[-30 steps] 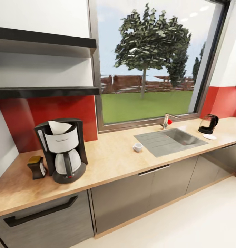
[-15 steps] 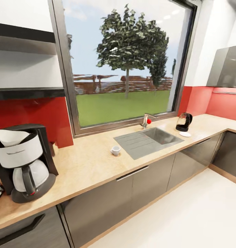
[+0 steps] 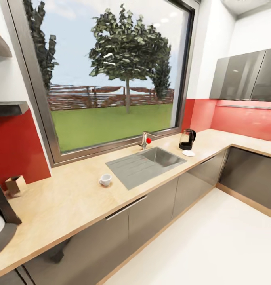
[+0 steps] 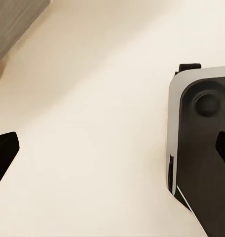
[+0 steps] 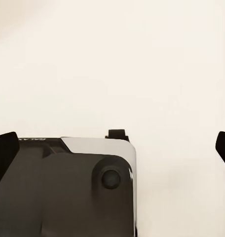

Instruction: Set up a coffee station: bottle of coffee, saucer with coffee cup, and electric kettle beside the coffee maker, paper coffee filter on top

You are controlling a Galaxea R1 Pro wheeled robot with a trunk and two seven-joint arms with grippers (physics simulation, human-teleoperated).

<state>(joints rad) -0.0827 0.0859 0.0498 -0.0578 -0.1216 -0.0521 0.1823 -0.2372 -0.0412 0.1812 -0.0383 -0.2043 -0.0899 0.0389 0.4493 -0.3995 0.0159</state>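
The coffee cup [image 3: 105, 180] stands alone on the kitchen countertop [image 3: 68, 202], left of the sink. Far along the counter, the electric kettle [image 3: 187, 139] stands beside the white saucer [image 3: 188, 153]. A sliver of the coffee maker [image 3: 0, 221] shows at the left border. An end of the kitchen shelf [image 3: 8, 107] juts in at upper left. The bottle of coffee and the paper coffee filter are out of view. My left gripper [image 4: 112, 153] and right gripper [image 5: 112, 148] are both open and hold nothing, hanging over the pale floor.
A steel sink [image 3: 145, 164] with a faucet [image 3: 145, 139] sits under the big window. A small brown box [image 3: 14, 184] rests against the red backsplash. Dark cabinets run below the counter, which turns a corner at right. Part of my base [image 5: 68, 192] shows below the grippers.
The head view has swung to the right, so the coffee maker slid to the left border and the bottle left the picture. Nothing on the counter has moved.
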